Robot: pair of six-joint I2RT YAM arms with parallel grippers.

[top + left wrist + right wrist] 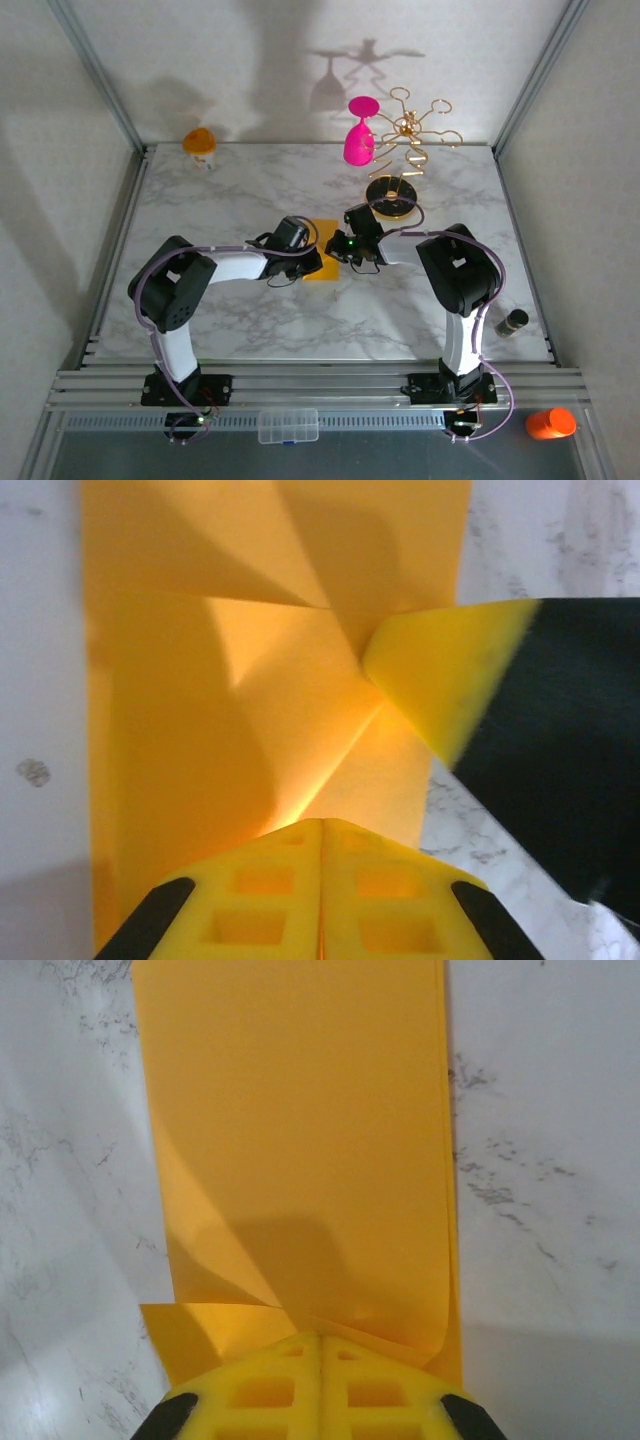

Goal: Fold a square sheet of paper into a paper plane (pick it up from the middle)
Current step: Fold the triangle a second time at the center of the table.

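- The paper (322,272) lies at the middle of the marble desk (230,190), under the two arms where they meet.
- It is plain yellow-orange, and already folded: it reads as a narrow upright band, not a square.
- In the left wrist view, straight creases run across it and meet near its right edge. They mark off triangular panels, some bright and some in shadow.
- In the right wrist view the band runs long and flat away from the camera. A second layer shows along its right edge, and a small flap lifts at the near end.
- The left claw (322,830) has its yellow fingers pressed together with no gap, their tips over the near end of the paper. I cannot tell whether any paper is pinched.
- The right claw (320,1345) is likewise closed tight over the paper's near edge. One yellow fingertip (440,670) of it meets the paper where the creases join.
- A pink goblet (359,135) and a gold rack (410,130) stand well behind the paper.
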